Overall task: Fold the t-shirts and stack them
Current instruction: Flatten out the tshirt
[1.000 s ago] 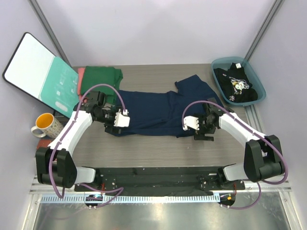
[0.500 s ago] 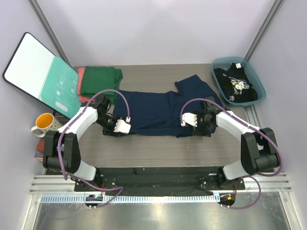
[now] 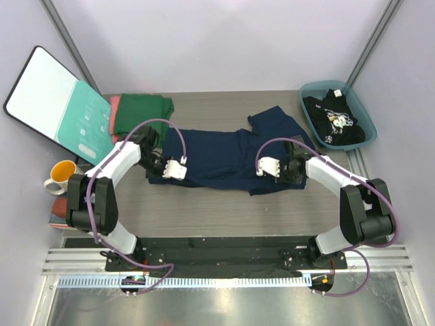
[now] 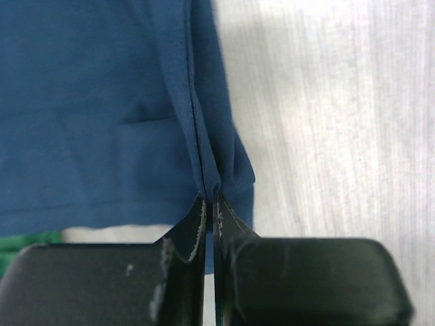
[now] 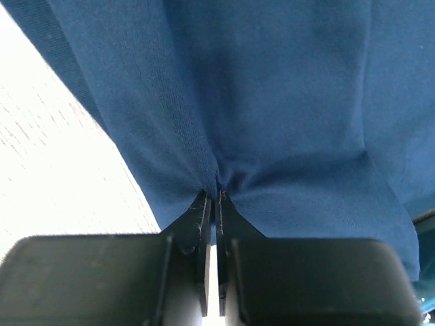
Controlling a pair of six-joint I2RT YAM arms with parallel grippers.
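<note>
The navy blue t-shirt (image 3: 224,156) lies spread across the middle of the table. My left gripper (image 3: 158,173) is shut on a pinch of its near left edge (image 4: 204,170), with the fingertips (image 4: 201,210) nipping a fold of the cloth. My right gripper (image 3: 284,175) is shut on a pinch of the shirt's near right edge (image 5: 224,163). A folded dark green t-shirt (image 3: 141,112) rests on a salmon-pink one (image 3: 115,105) at the back left. The black printed t-shirt (image 3: 333,119) lies crumpled in the bin.
A teal bin (image 3: 309,88) stands at the back right. The teal-and-white board (image 3: 54,102) leans at the far left, with a yellow mug (image 3: 62,176) in front of it. Grey walls close in the table.
Both grippers went from open to shut on the navy shirt's near edge. Both wrists also moved a little away from the bases, onto the cloth.
</note>
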